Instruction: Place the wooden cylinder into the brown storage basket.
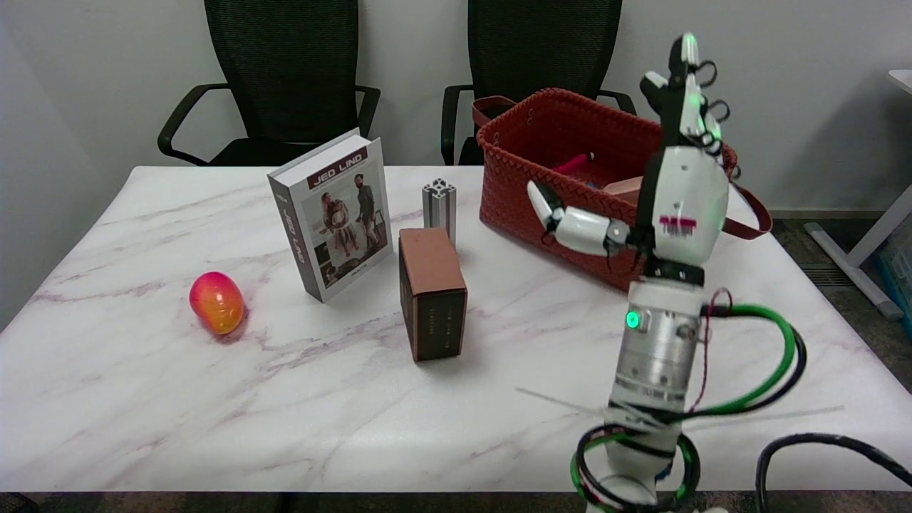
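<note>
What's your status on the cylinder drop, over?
Right hand open, empty, upright before basket. Wooden piece visible inside basket, likely the cylinder. Nothing in the way.

The right hand has white shells with black joints and a red marking. A silver wrist carries a green light; green and black cables loop beside it.

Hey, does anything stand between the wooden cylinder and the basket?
Nothing visible does. A tan wooden piece, likely the cylinder, already lies inside the basket, partly hidden behind the empty robot hand.
</note>
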Robot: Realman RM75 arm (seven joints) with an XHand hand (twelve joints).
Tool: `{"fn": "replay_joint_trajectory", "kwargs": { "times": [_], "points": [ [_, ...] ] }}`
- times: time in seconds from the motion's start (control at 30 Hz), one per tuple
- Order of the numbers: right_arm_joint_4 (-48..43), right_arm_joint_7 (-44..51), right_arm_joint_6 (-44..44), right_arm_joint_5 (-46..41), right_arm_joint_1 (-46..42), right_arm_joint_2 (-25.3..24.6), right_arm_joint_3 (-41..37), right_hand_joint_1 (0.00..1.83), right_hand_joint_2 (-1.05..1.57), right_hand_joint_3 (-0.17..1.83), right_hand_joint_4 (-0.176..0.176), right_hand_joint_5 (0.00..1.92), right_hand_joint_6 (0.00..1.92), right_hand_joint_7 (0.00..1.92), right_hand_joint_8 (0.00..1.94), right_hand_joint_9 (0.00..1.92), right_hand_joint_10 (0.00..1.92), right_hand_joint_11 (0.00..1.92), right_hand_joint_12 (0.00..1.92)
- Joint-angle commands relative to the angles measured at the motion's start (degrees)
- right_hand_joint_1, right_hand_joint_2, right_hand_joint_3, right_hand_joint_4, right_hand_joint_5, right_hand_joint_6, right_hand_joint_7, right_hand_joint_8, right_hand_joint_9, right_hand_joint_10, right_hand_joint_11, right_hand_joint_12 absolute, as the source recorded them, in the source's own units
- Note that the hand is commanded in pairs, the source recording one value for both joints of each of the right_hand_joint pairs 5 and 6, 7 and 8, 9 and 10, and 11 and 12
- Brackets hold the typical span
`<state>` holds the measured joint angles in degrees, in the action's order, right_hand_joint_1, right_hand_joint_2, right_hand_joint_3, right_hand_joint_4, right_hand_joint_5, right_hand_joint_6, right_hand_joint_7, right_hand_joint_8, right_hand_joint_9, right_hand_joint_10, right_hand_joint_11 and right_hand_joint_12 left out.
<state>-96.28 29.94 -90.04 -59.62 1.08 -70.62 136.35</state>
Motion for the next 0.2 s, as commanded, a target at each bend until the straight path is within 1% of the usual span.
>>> {"fn": "replay_joint_trajectory", "kwargs": {
  "times": [0.03,0.1,0.2],
  "points": [
    [12.6,-22.0,-16.1,2.1,-15.7,-3.0,0.7,1.14,0.32,0.59,0.000,0.08,0.08,0.44,0.44,0.43,0.43,0.21,0.21],
    [14.4,-25.5,-16.1,0.8,-15.9,-3.5,0.3,1.13,0.37,0.60,0.000,0.08,0.08,0.45,0.45,0.44,0.44,0.20,0.20],
    [16.5,-28.2,-16.0,-1.3,-15.4,-3.4,0.5,1.13,0.38,0.62,0.000,0.08,0.08,0.45,0.45,0.44,0.44,0.20,0.20]
  ]
}}
